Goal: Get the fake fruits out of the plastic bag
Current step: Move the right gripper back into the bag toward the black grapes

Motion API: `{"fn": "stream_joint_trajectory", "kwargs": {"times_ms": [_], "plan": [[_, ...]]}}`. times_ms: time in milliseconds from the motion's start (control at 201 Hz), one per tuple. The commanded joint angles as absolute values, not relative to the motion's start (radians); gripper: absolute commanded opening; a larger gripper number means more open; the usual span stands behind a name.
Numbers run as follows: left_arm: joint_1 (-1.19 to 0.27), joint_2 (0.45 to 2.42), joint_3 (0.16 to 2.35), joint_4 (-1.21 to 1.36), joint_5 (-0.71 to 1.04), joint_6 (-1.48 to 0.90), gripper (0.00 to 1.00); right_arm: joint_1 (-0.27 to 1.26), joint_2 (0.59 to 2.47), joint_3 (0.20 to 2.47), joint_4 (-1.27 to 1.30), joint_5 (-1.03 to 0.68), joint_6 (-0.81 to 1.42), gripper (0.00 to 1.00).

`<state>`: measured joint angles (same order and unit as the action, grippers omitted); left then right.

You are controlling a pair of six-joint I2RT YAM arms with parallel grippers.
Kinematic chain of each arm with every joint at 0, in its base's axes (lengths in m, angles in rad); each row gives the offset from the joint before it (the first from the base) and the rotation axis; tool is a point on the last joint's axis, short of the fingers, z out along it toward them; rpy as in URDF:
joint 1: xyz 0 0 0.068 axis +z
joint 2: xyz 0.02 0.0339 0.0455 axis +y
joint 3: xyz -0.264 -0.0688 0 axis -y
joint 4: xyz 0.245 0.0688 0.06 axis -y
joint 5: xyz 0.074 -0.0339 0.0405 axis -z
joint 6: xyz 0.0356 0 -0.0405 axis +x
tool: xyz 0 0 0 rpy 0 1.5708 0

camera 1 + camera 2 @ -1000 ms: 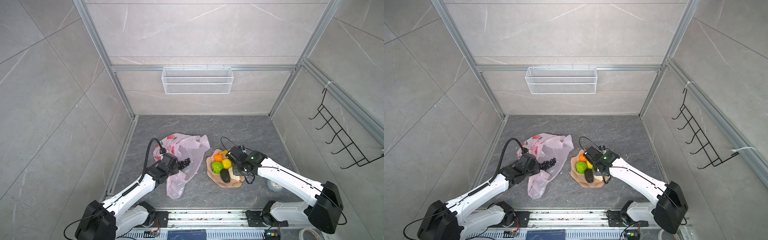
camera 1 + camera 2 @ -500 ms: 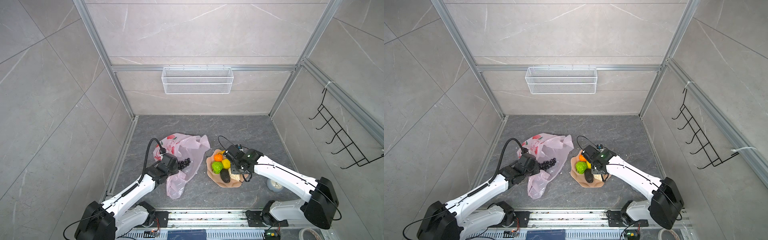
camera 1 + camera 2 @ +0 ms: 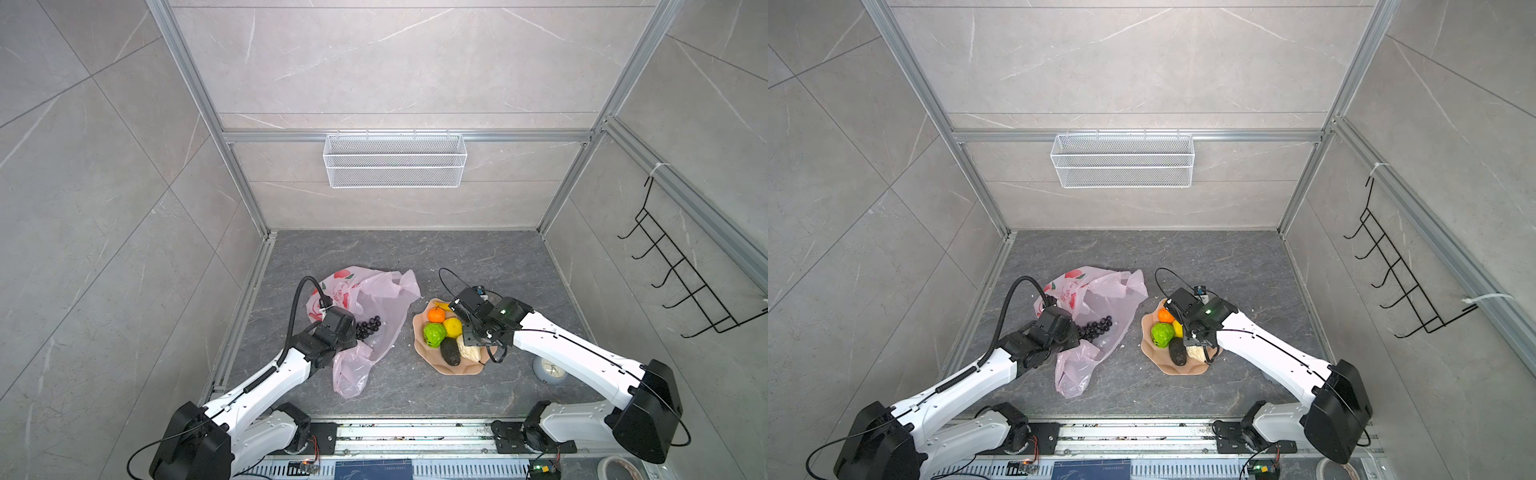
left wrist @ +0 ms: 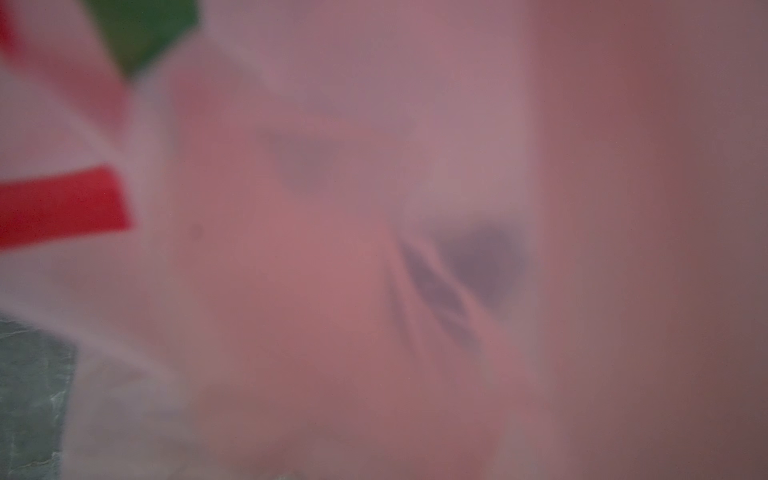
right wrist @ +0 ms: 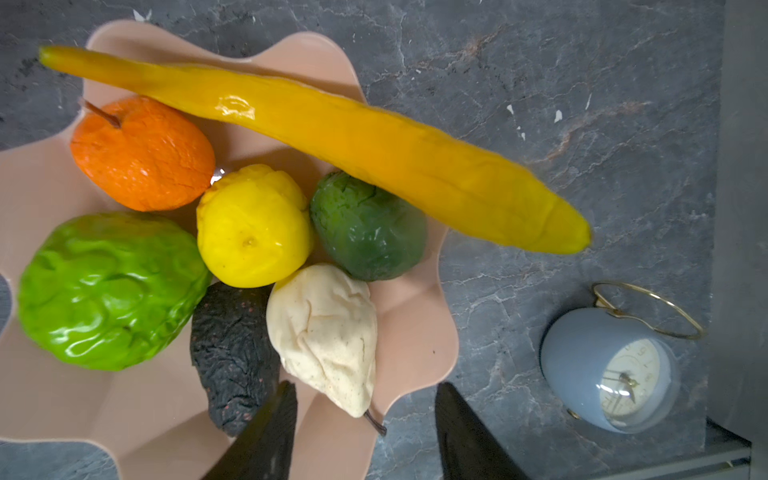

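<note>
The pale pink plastic bag (image 3: 382, 299) lies crumpled left of centre, with a dark grape bunch (image 3: 368, 326) inside its mouth. My left gripper (image 3: 347, 328) is shut on the bag's edge beside the grapes, and pink film (image 4: 374, 249) covers the left wrist view. On the peach plate (image 5: 415, 332) lie a banana (image 5: 332, 137), an orange (image 5: 141, 153), a lemon (image 5: 253, 226), a dark green fruit (image 5: 370, 226), a bright green lumpy fruit (image 5: 108, 291), a dark oval piece (image 5: 232, 353) and a cream pear (image 5: 328, 332). My right gripper (image 5: 365, 395) hangs open above the plate's edge, holding nothing.
A blue alarm clock (image 5: 611, 365) lies on the floor right of the plate, under my right arm. A white wire basket (image 3: 395, 160) hangs on the back wall and a black hook rack (image 3: 681, 282) on the right wall.
My right gripper's jaws have opened wider, and it has shifted slightly left over the plate. The left arm and the bag have not moved.
</note>
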<state>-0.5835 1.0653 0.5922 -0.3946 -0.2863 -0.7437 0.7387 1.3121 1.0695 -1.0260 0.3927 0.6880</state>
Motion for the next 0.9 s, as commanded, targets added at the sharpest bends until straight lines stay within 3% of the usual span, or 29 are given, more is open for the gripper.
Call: {"fn": "stream_joint_trajectory", "kwargs": {"times_ms": [0,239,408,488,667,891], "plan": [[-0.58,1.073,0.6,-0.37,-0.295,-0.719,0.06,0.735,1.284,1.1,-1.069,0.434,0.683,0.57],[-0.58,1.08,0.629,-0.37,-0.291,-0.681,0.06,0.79,1.158,1.143,-1.048,0.403,0.677,0.56],[-0.584,1.124,0.69,-0.387,-0.27,-0.572,0.06,0.949,1.071,1.084,-0.78,0.381,0.7,0.52],[-0.584,1.174,0.778,-0.456,-0.314,-0.496,0.05,0.987,1.145,1.084,-0.623,0.3,0.69,0.52],[-0.584,1.14,0.946,-0.554,-0.516,-0.402,0.05,1.06,1.4,1.263,-0.559,0.266,0.655,0.52],[-0.586,0.938,0.789,-0.422,-0.362,-0.418,0.03,1.062,1.56,1.327,-0.471,0.173,0.668,0.52]]}}
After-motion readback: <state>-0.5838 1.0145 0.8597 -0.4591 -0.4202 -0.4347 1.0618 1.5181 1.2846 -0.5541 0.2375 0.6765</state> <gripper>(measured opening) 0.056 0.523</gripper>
